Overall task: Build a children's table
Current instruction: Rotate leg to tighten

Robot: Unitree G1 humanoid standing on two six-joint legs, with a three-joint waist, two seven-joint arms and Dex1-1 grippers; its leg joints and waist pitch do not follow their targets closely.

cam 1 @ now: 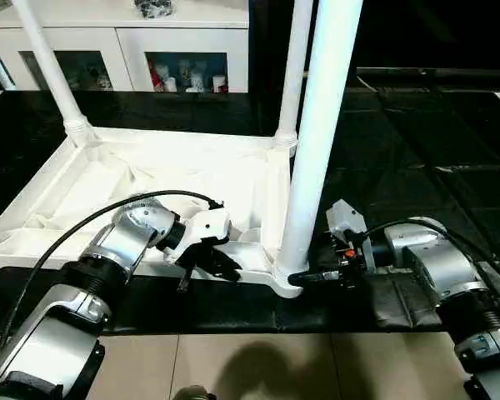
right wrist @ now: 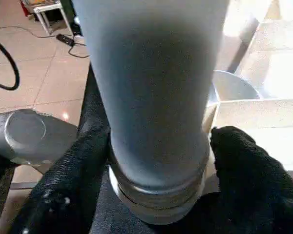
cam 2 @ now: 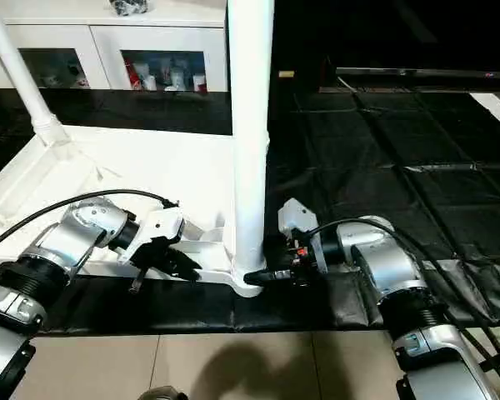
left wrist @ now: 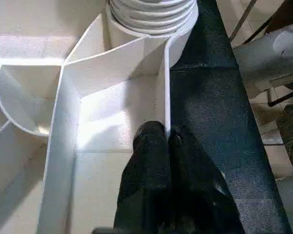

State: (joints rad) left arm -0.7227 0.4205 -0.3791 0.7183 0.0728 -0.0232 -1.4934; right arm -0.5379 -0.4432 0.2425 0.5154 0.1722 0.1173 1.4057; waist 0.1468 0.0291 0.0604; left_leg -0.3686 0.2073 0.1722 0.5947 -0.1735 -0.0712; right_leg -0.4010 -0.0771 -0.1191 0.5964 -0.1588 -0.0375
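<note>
The white tabletop (cam 1: 150,179) lies upside down on a black mat, ribbed underside up. Three white legs stand in its corner sockets: far left (cam 1: 50,67), far right (cam 1: 293,75) and near right (cam 1: 317,142). My left gripper (cam 1: 225,268) is shut on the thin near rim wall (left wrist: 163,97), one finger on each side, a short way left of the near-right socket. My right gripper (right wrist: 158,146) reaches in from the right at the base of the near-right leg (right wrist: 151,73). Its black fingers (right wrist: 244,165) press against both sides just above the threaded collar.
A white glass-door cabinet (cam 1: 133,42) stands behind the tabletop. The black mat (cam 1: 417,150) stretches to the right, wrinkled under my right forearm. Tiled floor (cam 1: 275,367) begins at the mat's near edge. Black cables loop over both forearms.
</note>
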